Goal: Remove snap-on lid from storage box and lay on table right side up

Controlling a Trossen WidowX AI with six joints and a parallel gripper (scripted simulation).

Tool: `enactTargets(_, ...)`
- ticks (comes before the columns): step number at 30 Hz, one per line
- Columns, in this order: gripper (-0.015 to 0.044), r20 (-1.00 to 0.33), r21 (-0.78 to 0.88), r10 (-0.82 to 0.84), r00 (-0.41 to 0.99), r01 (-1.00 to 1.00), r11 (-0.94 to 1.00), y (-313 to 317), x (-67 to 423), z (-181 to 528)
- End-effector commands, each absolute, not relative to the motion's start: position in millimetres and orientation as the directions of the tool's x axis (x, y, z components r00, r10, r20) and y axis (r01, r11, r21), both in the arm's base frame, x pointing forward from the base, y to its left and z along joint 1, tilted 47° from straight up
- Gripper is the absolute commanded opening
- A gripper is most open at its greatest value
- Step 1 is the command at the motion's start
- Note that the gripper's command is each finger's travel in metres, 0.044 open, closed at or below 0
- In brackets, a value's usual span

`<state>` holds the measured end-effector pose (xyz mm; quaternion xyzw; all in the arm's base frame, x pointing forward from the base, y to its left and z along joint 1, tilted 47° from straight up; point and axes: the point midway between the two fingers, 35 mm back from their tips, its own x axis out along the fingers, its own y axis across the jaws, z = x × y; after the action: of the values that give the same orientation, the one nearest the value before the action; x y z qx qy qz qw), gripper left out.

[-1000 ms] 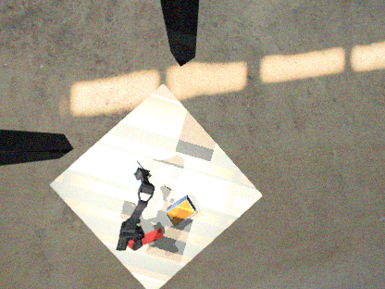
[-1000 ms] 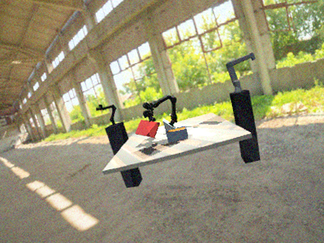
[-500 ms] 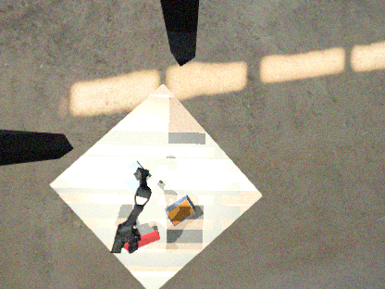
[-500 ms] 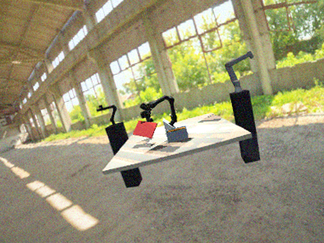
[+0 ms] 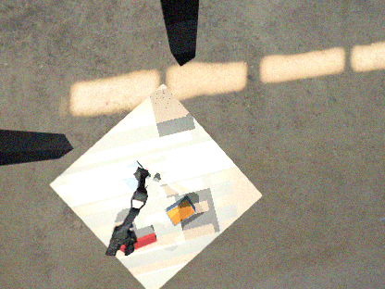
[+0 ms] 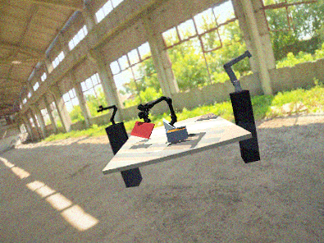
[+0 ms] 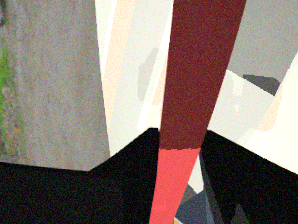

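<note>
Your end effector (image 6: 144, 117) is clenched on one edge of the red lid (image 6: 143, 129), which hangs tilted in the air, well apart from the open storage box (image 6: 177, 134). The lid's short side runs steeply downward from the grip, so you must level it before lowering to the tabletop (image 6: 213, 135).

The lid (image 6: 143, 129) is a flat red panel, detached from the storage box (image 6: 177, 135) and suspended above the table (image 6: 221, 135), tilted rather than level. In the wrist view the lid (image 7: 200, 63) appears edge-on as a long red strip. The storage box (image 5: 181, 209) is blue-walled with an orange interior, open at the top, resting on the table (image 5: 93, 176), near the lid (image 5: 143, 241).
</note>
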<state>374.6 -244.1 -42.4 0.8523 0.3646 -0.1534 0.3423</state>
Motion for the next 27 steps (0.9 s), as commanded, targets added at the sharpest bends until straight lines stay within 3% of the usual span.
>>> enactTargets(1, 0.0, -0.505, 0.486, 0.513, 0.694, 0.72, -0.495, -248.5, 375.8, -41.9)
enactTargets(27, 0.0, -0.505, 0.486, 0.514, 0.694, 0.72, -0.496, -227.7, 372.2, -56.7)
